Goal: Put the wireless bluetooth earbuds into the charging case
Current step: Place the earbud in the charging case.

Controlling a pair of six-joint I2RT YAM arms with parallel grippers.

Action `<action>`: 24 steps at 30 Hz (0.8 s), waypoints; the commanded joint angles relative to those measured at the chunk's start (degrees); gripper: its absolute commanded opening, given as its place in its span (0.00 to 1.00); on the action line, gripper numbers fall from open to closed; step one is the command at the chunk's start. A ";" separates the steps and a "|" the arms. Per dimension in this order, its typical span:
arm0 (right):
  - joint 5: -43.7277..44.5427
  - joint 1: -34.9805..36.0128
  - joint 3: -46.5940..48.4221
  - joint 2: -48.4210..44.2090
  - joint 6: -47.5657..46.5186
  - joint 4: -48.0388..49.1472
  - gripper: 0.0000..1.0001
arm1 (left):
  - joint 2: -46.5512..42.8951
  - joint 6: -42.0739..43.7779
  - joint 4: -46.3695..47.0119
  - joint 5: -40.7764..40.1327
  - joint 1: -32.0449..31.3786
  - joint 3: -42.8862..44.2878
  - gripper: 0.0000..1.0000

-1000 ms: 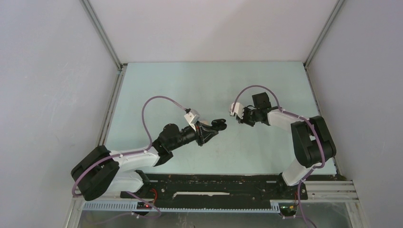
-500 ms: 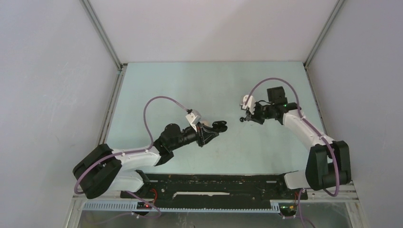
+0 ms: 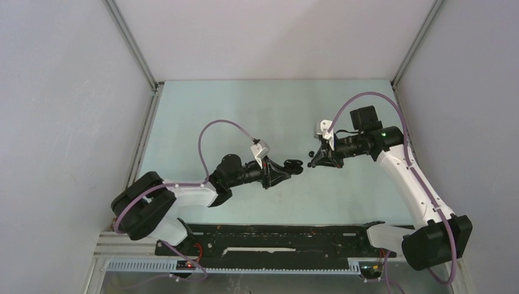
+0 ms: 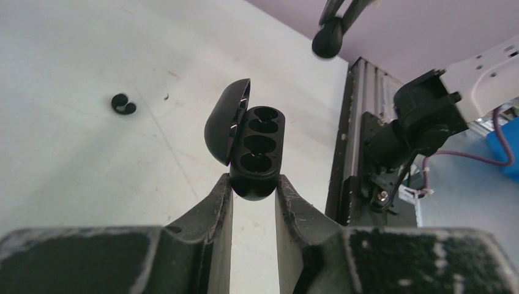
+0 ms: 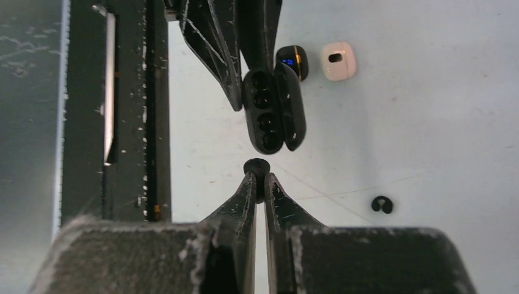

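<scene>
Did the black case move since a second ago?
Yes. The case, held by the left gripper, has shifted a little to the right, toward the right edge of the table.

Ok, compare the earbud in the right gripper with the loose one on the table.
The held earbud is pinched in the right gripper, off the table; the loose earbud lies on it, untouched. The held earbud sits just short of the open charging case in the left gripper; the loose earbud lies off to the side. The held earbud shows a rounded bulb, the loose earbud a curled C shape. Both are small and black.
</scene>
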 commanded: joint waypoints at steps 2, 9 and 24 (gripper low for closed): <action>-5.55 1.11 1.93 0.63 5.92 -0.97 0.02 | 1.81 -3.46 8.91 4.45 0.38 3.10 0.00; -5.11 2.58 1.95 0.87 11.30 3.33 0.02 | 2.53 -4.16 9.81 5.32 0.17 3.86 0.00; 1.64 5.80 1.94 2.18 14.00 7.66 0.03 | 2.19 -4.36 9.79 6.11 -0.12 4.17 0.00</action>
